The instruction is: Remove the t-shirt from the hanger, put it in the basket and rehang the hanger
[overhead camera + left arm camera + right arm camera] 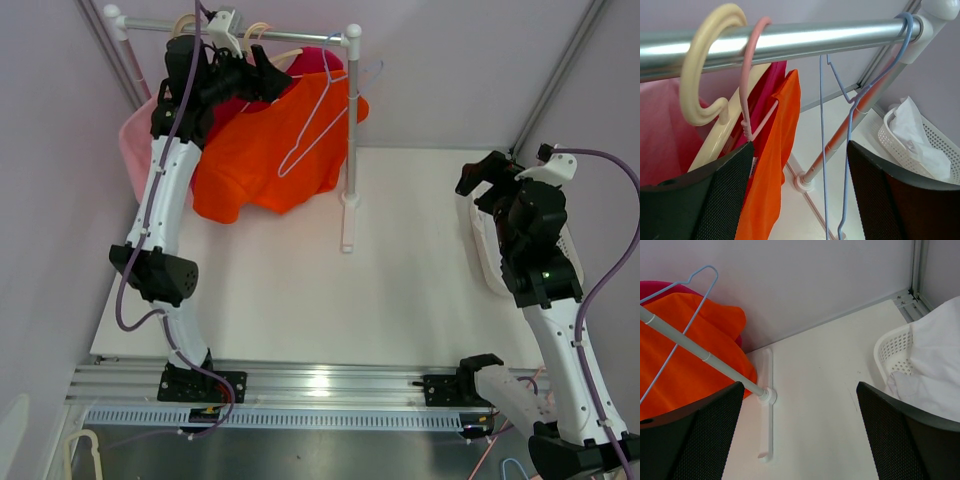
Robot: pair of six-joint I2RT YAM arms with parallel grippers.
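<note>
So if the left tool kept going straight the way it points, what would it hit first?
Probably the orange t-shirt hanging under the rail, right ahead of the left tool; the blue wire hanger hangs close beside it, and depth is unclear.

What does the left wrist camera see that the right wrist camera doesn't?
Only the left wrist view shows the shiny rail, with a cream hanger hook and a pink hanger hook looped over it. Only the right wrist view shows the metal bracket at the table's far corner. Both show the orange t-shirt, the blue wire hanger, the rack's upright post and the white basket holding white cloth.
</note>
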